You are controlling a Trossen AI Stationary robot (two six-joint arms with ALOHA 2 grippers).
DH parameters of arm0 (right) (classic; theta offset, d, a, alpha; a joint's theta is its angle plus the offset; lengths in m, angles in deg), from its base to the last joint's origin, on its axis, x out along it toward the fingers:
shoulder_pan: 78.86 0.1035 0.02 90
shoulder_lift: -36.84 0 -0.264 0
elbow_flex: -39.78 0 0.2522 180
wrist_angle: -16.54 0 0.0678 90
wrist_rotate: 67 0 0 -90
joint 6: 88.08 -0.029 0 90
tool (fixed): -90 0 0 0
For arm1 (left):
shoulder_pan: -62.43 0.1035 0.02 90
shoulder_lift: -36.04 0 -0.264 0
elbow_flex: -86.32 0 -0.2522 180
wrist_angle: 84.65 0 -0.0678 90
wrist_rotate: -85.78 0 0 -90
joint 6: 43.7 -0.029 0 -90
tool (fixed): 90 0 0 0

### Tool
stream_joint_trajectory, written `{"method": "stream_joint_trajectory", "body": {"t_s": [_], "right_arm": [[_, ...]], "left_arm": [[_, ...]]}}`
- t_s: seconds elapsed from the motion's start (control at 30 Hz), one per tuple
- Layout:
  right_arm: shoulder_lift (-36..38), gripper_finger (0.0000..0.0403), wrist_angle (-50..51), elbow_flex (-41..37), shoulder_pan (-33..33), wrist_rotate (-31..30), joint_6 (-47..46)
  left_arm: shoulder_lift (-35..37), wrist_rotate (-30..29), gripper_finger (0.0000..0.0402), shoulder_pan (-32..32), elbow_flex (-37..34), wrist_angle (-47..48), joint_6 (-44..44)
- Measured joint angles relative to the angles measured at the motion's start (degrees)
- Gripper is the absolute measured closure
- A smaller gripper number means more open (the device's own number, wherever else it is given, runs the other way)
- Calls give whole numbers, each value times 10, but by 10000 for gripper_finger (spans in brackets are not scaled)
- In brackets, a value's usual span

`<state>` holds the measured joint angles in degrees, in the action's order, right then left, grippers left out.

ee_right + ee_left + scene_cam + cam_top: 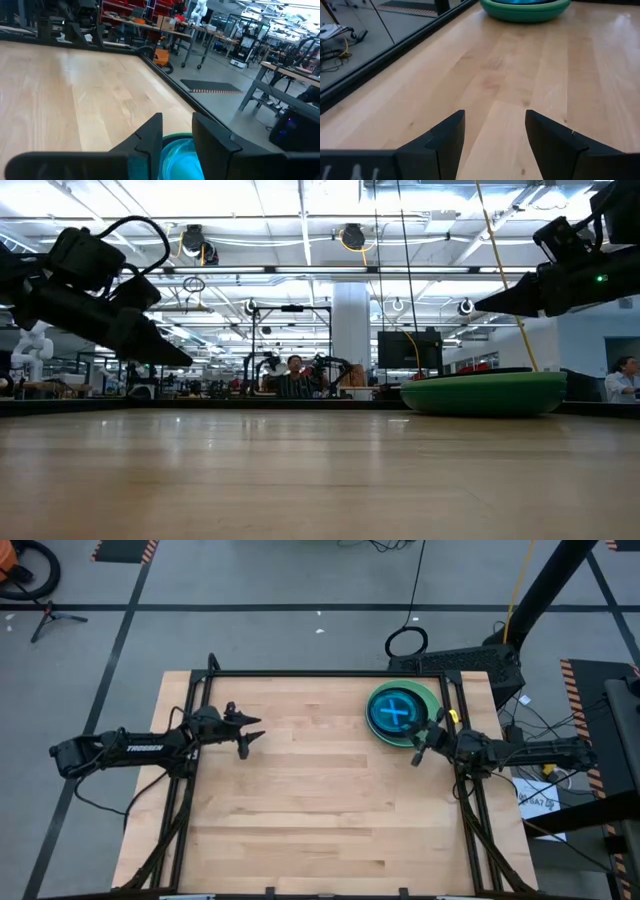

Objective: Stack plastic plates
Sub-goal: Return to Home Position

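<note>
- Jaws: left gripper (pixel 252 732) stands about half open with nothing between the fingers. Right gripper (pixel 177 117) shows a narrow gap and also holds nothing.
- Position: the stack (pixel 400 715) sits in the far right part of the table (pixel 320 800), just beside the frame rail (pixel 330 674). A cyan plate (pixel 177 155) lies on top, with a green rim (pixel 432 700) showing outside it. The plates underneath cannot be counted from these views.
- Position: the right gripper hangs over the stack's near right edge, above it and not touching. The left gripper hovers over the left part of the table, well apart from the stack.
- Judged step: stacking looks finished, and both arms only need to clear off.
- Risk 1: if the right arm pulls back before it lifts, a fingertip could clip the rim. That would skew the stack or slide the small top plates off centre.
- Risk 2: smooth plastic on smooth plastic probably grips poorly, so even a light nudge may shift the cyan plate sideways.
- Risk 3: the stack is close to the rail. A push that way could tilt the bottom plate up against it.
- Risk 4: the left arm poses little danger unless its path swings across toward the far right.
</note>
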<state>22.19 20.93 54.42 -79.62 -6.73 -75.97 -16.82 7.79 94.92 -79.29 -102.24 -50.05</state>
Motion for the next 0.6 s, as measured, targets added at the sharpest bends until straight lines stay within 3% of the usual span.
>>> {"method": "stream_joint_trajectory", "body": {"t_s": [0.2, 0.4, 0.6], "right_arm": [[0, 305, -23, 0, 0, -6, -9], [0, 305, -32, 0, -1, -80, -34], [0, 305, -2, 0, 0, -111, -49]], "left_arm": [[0, 11, 188, -4, 0, -33, -4], [0, 112, 188, -4, 0, -52, -4], [0, 76, 188, -4, 0, -52, -9]]}}
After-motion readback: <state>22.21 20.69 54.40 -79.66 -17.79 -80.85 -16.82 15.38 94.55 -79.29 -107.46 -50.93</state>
